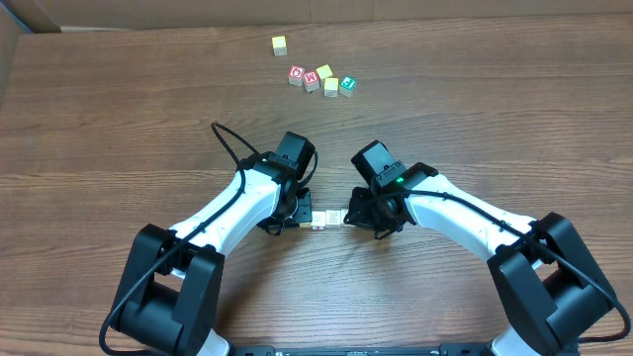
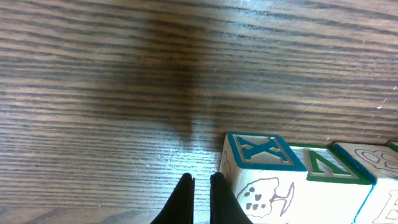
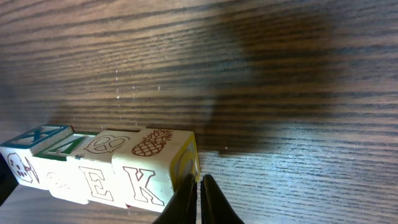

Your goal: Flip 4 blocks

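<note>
- The row of four blocks [image 1: 327,219] lies near the middle of the table [image 1: 119,119], between the two grippers, with the blocks packed face to face.
- The left gripper [image 2: 202,199] is seen with its fingers pinched together on nothing, set just beside the outer end of the blue-framed X block [image 2: 258,152].
- The right gripper [image 3: 199,198] is likewise closed and empty. Its tips are against or just beside the yellow end face of the K block [image 3: 152,171]; contact cannot be settled.
- If the row is pressed unevenly from both ends, it may buckle, and a middle block may be popped out or turned askew.
- While the blocks touch, no single block can be taken by its sides. A neighbour is likely to be dragged or rolled along when one is tipped.
- Narrow closed tips may slip off a block's edge, so a block may be skidded across the wood rather than turned over.
- The two wrists stand close together, so a collision could be caused by any further inward move.
- Open wood is left on the far side of the row and out to both sides. The far cluster of cubes [image 1: 318,77] lies well apart, toward the far edge, and is not in the way.
</note>
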You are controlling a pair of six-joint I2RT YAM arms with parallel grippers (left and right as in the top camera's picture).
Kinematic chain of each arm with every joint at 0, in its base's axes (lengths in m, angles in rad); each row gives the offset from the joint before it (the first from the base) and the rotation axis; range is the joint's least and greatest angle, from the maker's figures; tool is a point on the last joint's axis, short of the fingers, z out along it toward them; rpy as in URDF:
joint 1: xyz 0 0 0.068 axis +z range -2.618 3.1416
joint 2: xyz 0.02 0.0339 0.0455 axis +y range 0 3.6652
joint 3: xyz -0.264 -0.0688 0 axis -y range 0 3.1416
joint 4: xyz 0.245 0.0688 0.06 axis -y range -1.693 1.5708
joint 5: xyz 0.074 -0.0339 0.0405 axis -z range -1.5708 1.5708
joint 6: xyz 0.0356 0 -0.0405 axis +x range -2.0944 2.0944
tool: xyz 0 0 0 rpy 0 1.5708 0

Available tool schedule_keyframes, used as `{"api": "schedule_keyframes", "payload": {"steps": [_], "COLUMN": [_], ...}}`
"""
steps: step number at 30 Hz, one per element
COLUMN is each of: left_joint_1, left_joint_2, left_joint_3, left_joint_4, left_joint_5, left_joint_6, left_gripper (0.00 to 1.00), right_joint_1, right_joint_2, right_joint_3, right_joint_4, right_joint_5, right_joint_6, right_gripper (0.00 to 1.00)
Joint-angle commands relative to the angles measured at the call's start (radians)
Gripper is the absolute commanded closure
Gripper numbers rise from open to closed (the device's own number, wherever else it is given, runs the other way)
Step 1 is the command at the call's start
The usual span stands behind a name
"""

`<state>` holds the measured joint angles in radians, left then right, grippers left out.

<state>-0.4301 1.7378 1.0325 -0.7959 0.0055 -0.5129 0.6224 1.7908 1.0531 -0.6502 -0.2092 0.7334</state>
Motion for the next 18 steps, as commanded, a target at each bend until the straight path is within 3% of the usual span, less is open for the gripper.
{"api": "schedule_keyframes", "payload": {"steps": [1, 18], "left_joint_1": [-0.002, -0.002], "left_joint_2": [0.01, 0.01], "left_joint_3": [-0.005, -0.005], "left_joint_4": [0.013, 0.09], "left_joint_5": [0.021, 0.013], "left_joint_6": [0.019, 0.019], "left_gripper": [0.96, 0.95], "right_joint_1": [0.005, 0.054], "right_joint_2": [-0.01, -0.01], "right_joint_3": [-0.005, -0.005], "right_joint_4": [0.019, 0.019], "right_joint_5": [-0.014, -0.02], "right_joint_6": [0.053, 0.179], "right_gripper": [0.93, 0.96]}}
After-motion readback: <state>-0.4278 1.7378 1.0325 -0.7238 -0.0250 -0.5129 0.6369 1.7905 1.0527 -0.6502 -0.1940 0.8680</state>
